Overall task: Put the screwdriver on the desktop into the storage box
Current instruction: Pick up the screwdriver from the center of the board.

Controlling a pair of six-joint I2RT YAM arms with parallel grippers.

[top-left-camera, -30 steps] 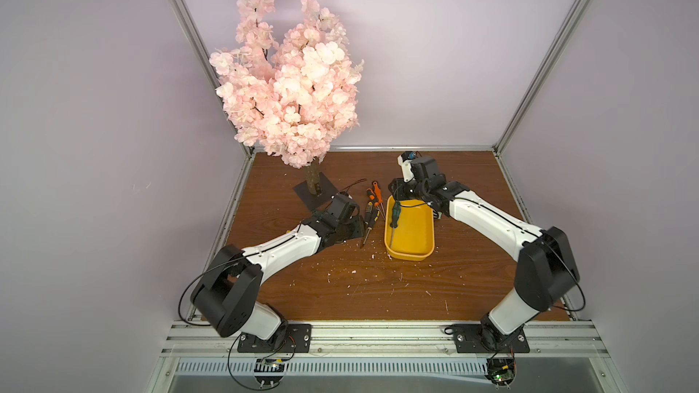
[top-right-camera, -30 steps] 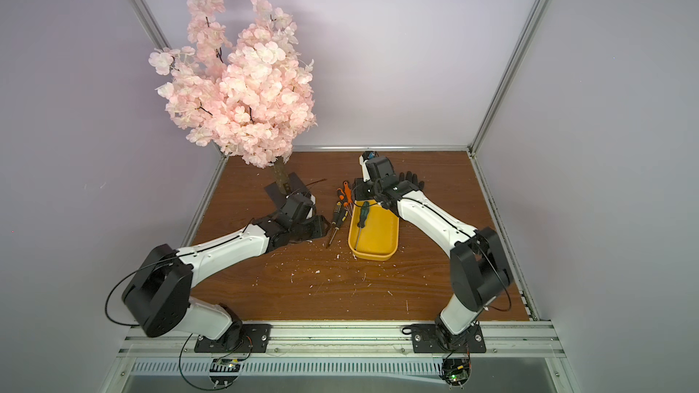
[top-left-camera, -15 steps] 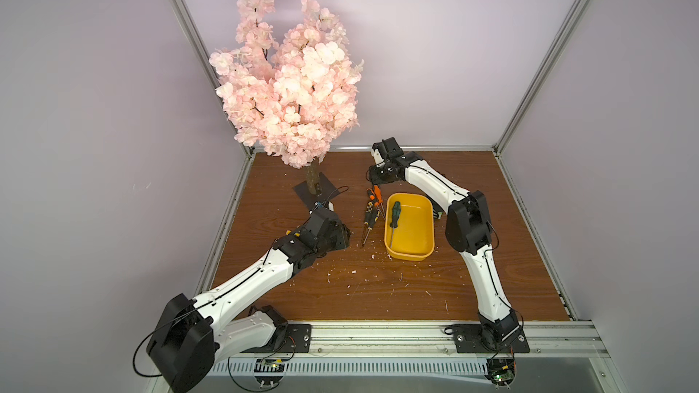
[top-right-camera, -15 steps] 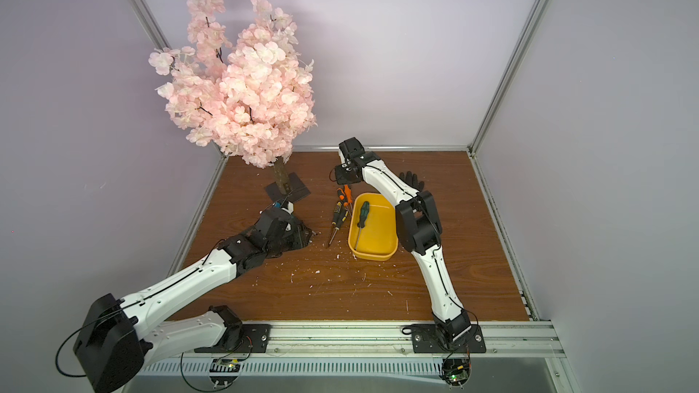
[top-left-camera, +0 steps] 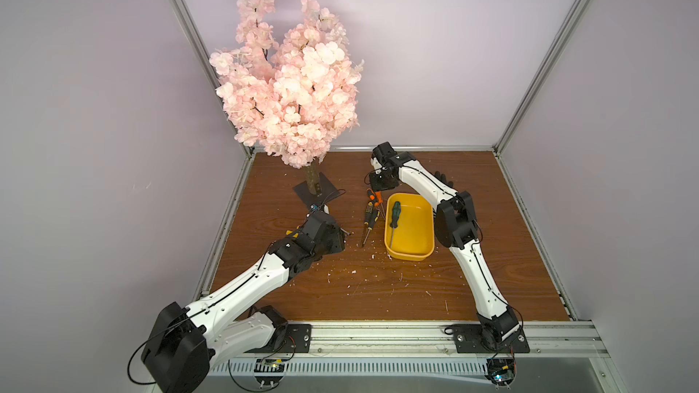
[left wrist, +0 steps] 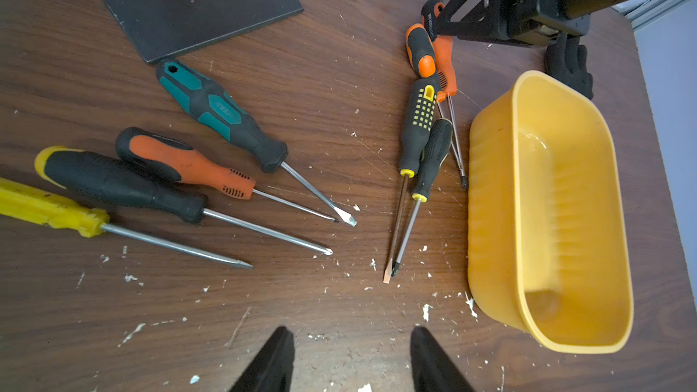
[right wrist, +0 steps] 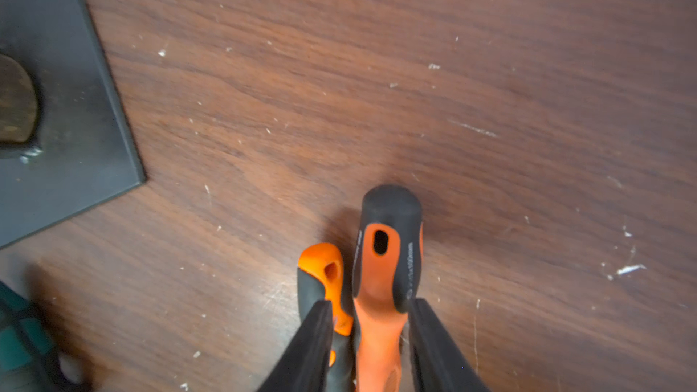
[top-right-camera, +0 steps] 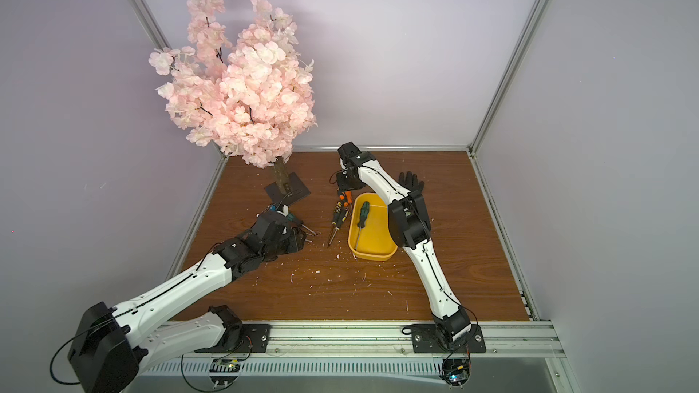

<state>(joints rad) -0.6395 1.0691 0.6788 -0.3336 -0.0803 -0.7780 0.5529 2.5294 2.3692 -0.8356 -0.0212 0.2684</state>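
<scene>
On the worktop (top-left-camera: 378,289), the yellow storage box (top-left-camera: 425,255) is our landmark, and one green-handled screwdriver (top-left-camera: 394,215) already lies inside it! Plenty left, though: a cluster of four lies just beside the box toward the blossom tree (top-left-camera: 291,85), four more farther that way. The right gripper (right wrist: 371,348) straddles the larger orange-handled screwdriver (right wrist: 381,280), fingers (right wrist: 313,345) either side; clamped or not, I can't tell. The left gripper (left wrist: 349,365) hovers empty, fingers apart.

Nine screwdrivers (left wrist: 222,118), one storage box (left wrist: 490,197), one glove (top-right-camera: 410,182), one blossom tree (top-left-camera: 291,88).
</scene>
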